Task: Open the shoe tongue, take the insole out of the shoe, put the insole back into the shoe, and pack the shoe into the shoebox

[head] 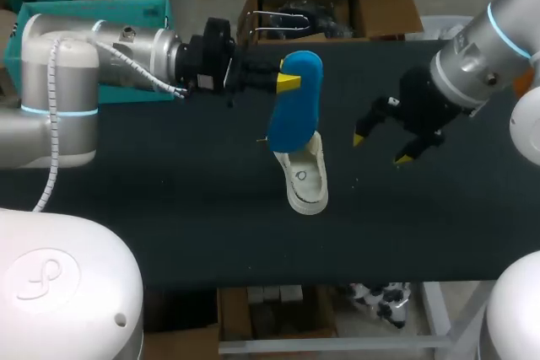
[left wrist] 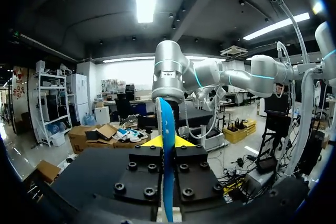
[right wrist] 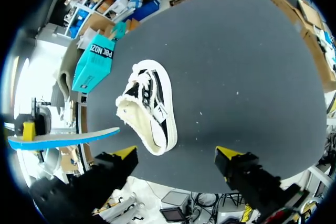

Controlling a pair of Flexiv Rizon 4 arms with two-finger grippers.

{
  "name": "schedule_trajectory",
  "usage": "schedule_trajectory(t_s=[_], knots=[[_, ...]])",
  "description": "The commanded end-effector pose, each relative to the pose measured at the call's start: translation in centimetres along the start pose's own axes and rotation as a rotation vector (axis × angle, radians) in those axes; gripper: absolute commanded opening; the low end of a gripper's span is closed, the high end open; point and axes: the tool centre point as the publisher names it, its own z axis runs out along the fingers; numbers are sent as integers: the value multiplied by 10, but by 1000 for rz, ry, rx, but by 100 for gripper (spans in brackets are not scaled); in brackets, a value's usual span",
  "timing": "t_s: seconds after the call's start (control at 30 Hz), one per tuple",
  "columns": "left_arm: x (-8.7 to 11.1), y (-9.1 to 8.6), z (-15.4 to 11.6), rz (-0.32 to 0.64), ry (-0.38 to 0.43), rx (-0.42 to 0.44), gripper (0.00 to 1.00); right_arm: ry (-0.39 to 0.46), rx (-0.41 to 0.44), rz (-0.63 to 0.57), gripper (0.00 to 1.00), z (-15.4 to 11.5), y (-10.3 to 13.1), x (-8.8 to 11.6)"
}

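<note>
Above the shoe (head: 308,181), the left tool (head: 288,83) grips the blue insole (head: 295,115), while the right tool (head: 381,147) gapes wide nearby.

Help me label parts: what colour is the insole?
The insole is bright blue, clearest in the head view.

- The bright blue foam insole (head: 295,99) has a pale grey-white layer on one face.
- The cream-white low canvas shoe (head: 305,176) has a cream sole and lining, white laces and black side panels.
- The teal cardboard shoebox (right wrist: 93,62) carries white lettering.
- The plain dark grey table (head: 169,208) shows a few pale specks.
- The left end effector (head: 287,82) and the right end effector (head: 381,147) are black with bright yellow tips.
- The silver-grey arms (head: 59,82) each bear a light-blue ring.
</note>
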Motion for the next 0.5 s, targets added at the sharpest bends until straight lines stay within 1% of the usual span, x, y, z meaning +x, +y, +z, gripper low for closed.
schedule_trajectory(t_s=[0.03, 0.13, 0.23, 0.33, 0.5], knots=[[13, 3, 5, -43, -46, 32, 0, -1, -2, 0, 100, 1, 0, 0], [17, 3, 0, -144, -80, 91, 0, -1, -2, 0, 100, 1, 0, 0], [17, 7, -7, -219, -98, 146, 0, -1, -2, 0, 100, 1, 0, 0], [18, 10, -11, -257, -102, 164, 0, -1, -2, 0, 100, 1, 0, 0], [20, 10, -11, -262, -102, 171, 0, -1, -2, 0, 100, 1, 0, 0]])
